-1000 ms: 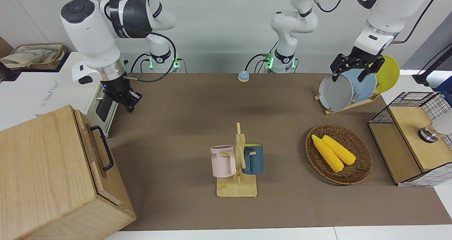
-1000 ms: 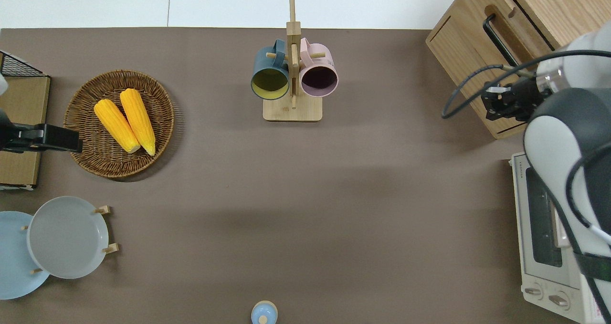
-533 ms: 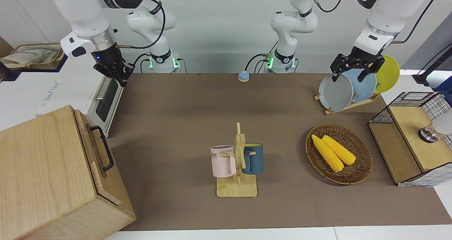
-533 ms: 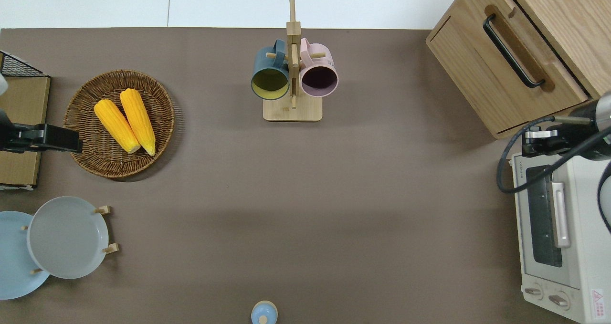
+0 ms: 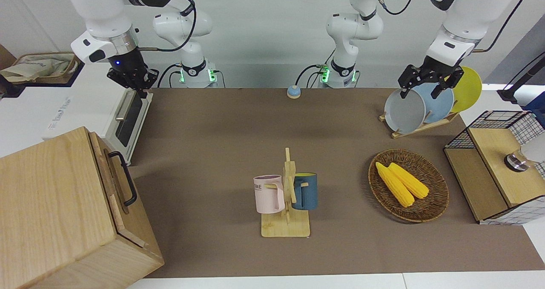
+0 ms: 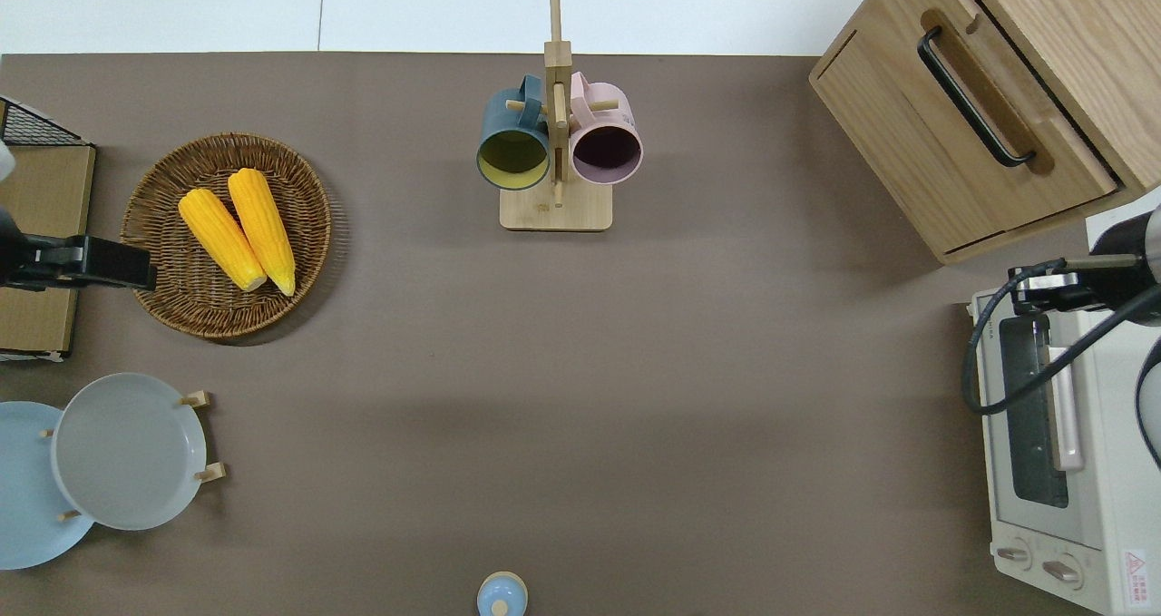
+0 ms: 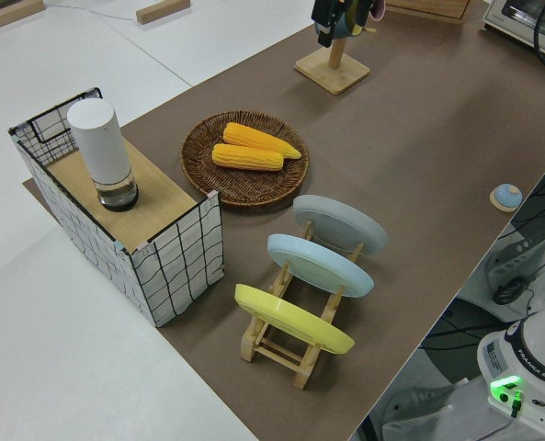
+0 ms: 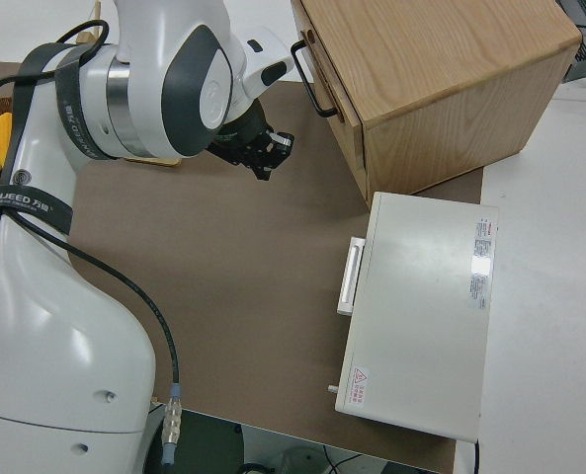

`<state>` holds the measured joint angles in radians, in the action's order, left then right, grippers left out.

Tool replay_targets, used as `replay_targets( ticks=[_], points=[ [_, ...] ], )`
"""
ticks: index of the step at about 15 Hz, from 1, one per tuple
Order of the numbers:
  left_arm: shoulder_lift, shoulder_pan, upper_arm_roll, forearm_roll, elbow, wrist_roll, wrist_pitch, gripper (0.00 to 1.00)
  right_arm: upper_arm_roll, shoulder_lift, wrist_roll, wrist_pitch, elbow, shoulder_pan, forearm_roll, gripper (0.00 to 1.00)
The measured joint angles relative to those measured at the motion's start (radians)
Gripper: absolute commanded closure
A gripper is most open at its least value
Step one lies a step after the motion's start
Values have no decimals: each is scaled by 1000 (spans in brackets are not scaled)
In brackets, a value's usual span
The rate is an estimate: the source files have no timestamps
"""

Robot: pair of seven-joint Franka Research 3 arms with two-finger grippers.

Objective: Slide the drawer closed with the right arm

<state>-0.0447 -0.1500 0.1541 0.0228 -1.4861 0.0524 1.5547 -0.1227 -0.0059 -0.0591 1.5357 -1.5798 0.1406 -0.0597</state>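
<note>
Well, we see the drawer (image 6: 952, 158) at about two o'clock in the overhead view, at the right arm's end of the table (image 6: 635, 371). It is a wide, flat front of pale wood with fine grain lines. A thin black metal bar handle (image 6: 975, 99) runs along it, bent in at both ends. The drawer front sits against the big box cabinet (image 5: 51, 187), which is the same pale wood with square corners, and nothing touches the handle.

The right gripper (image 5: 133, 84) is black, under a shiny silver ring and a small blue light on the white, rounded arm. In the overhead view it hangs at about three o'clock, over the end of the white oven (image 6: 1088, 471) that lies farther from the robots. It is apart from the drawer, and it holds nothing. We cannot tell how wide its grip is.

The oven is a smooth white box with a dark glass door and a pale bar handle. It stands just beside the cabinet, nearer to the robots.

The left arm is parked. The left gripper (image 5: 419, 94) has its fingers spread wide.
</note>
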Motion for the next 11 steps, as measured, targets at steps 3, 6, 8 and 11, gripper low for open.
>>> replay_targets(
  ticks=[3, 6, 8, 11],
  points=[
    [0, 0, 0, 0, 0, 0, 0, 2, 0, 0, 0, 1, 1, 0, 0, 15],
    [0, 0, 0, 0, 0, 0, 0, 2, 1, 0, 2, -2, 10, 0, 5, 15],
    [0, 0, 0, 0, 0, 0, 0, 5, 1, 3, 2, -11, 23, -2, 36, 15],
    [0, 0, 0, 0, 0, 0, 0, 5, 1, 13, 2, -18, 45, -2, 58, 15]
  ],
)
